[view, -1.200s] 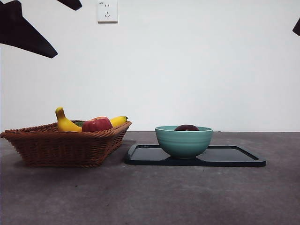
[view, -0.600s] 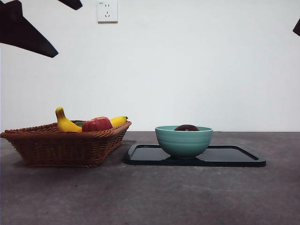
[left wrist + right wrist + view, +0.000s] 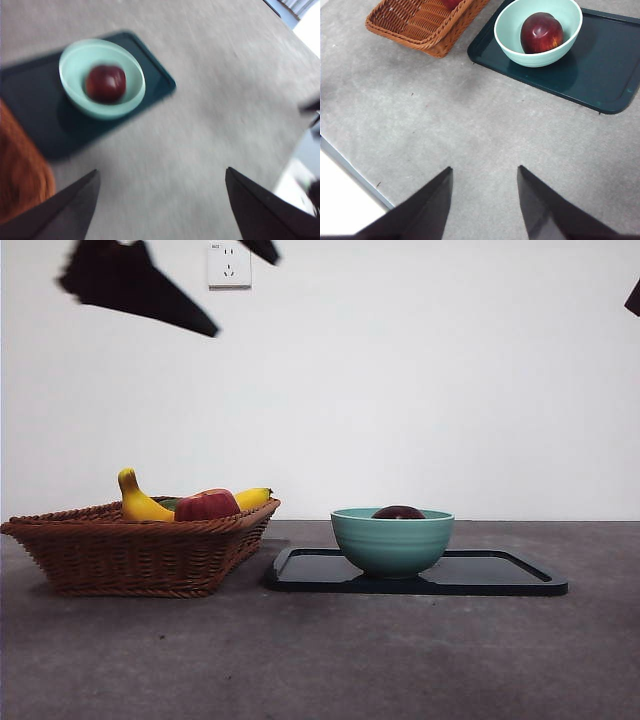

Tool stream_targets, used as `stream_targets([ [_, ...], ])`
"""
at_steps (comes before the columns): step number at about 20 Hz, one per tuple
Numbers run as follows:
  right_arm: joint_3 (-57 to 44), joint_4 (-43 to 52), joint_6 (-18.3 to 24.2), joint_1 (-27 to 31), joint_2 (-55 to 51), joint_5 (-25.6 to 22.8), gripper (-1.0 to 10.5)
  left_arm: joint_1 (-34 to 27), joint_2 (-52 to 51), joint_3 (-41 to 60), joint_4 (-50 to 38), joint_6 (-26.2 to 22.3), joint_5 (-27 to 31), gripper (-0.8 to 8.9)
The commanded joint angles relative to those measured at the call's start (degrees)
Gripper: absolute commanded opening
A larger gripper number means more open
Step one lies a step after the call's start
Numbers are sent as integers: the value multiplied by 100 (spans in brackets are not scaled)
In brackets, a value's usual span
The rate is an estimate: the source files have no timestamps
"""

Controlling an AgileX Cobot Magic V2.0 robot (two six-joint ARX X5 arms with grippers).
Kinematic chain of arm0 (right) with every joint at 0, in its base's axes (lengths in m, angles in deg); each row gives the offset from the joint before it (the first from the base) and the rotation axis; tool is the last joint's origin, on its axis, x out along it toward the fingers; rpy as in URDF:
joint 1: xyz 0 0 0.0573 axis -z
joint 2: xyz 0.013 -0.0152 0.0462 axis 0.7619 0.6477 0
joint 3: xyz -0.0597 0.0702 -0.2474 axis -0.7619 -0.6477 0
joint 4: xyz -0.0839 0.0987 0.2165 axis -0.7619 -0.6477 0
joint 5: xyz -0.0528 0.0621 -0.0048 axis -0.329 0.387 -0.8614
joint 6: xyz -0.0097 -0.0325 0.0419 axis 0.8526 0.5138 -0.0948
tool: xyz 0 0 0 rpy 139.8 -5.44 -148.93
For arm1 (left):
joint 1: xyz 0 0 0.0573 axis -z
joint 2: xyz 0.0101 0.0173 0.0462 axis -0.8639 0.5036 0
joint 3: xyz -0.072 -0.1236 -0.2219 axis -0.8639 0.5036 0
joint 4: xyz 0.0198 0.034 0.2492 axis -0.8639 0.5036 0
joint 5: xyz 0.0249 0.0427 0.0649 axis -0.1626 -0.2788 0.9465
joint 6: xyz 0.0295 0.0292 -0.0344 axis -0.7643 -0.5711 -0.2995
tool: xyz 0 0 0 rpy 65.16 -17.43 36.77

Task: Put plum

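Plum (image 3: 541, 32) in bowl (image 3: 510, 35) on tray (image 3: 610, 70); L & R jaws spread, empty, high above table.

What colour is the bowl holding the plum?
Pale teal-green bowl, clearest in the right wrist view; the plum is dark maroon.

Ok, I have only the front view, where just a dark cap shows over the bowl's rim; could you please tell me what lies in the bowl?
Observer: One plum, dark red and glossy, alone in the bowl.
Operator: Thank you. Is anything being held?
Observer: No. The left pincer is open and empty, above the table.
Operator: And the other one?
Observer: The right pincer is open and empty too, over the table on the near side of the tray.
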Motion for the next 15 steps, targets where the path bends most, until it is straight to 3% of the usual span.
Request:
stream_targets([
  [1, 11, 48, 22, -33, 22, 20, 208, 44, 839, -796, 11, -107, 157, 398],
  [8, 11, 48, 22, -33, 22, 17, 208, 111, 3082, -2798, 151, -361, 450, 398],
  [15, 11, 37, 22, -33, 22, 15, 208, 264, 4529, -3703, 70, -667, 691, 398],
])
